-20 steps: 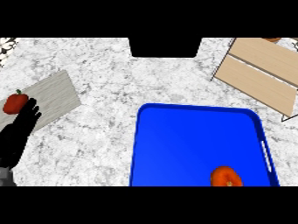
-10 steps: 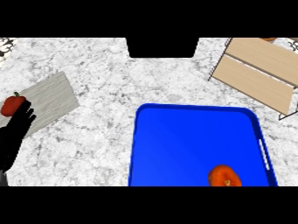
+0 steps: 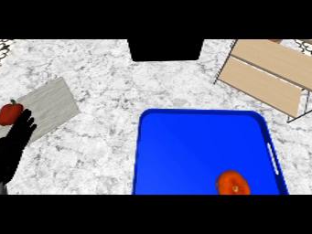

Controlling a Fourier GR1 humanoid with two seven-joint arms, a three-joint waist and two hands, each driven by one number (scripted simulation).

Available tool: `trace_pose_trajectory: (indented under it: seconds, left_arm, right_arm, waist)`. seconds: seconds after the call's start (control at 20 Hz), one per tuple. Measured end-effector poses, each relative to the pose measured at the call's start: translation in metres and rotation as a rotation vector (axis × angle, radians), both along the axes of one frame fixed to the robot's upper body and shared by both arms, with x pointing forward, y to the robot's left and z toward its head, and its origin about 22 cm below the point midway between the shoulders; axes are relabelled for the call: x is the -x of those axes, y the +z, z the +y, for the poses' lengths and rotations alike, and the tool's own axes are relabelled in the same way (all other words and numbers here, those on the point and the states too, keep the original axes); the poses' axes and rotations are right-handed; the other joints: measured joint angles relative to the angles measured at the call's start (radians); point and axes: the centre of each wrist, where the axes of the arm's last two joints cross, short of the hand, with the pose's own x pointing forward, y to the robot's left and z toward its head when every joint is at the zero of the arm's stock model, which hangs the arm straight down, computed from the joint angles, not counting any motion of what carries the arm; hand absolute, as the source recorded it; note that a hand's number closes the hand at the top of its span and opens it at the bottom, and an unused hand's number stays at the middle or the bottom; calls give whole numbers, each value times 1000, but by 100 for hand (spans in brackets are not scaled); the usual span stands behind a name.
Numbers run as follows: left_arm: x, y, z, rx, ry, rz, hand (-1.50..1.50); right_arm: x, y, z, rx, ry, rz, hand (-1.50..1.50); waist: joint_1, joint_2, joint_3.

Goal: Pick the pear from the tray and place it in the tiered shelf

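Head view: left hand (image 3: 9, 146) fingers straight, released; right hand unseen; pear (image 3: 233, 183) on tray (image 3: 185, 137).

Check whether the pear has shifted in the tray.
No. The pear lies where it did, near the tray's right rim at its near end.

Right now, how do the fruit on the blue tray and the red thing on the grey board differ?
The pear lies inside the blue tray, near its lower right corner; the red pepper lies on the grey board at the far left. The pear is orange and rounder; the pepper is deeper red with a small green stem. The left hand is close to the pepper, far from the pear. Neither is held.
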Motion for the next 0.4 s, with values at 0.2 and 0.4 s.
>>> trace_pose_trajectory:
  seconds: [0.2,0.4]
  left_arm:
    - [8,-4,3,0,25,2,0]
    - [12,-3,10,-6,42,5,0]
  right_arm:
    - [52,7,-25,22,-20,2,-150]
    - [102,13,-49,41,-10,-15,-150]
  waist:
    - [-18,-6,0]
    - [-35,-10,0]
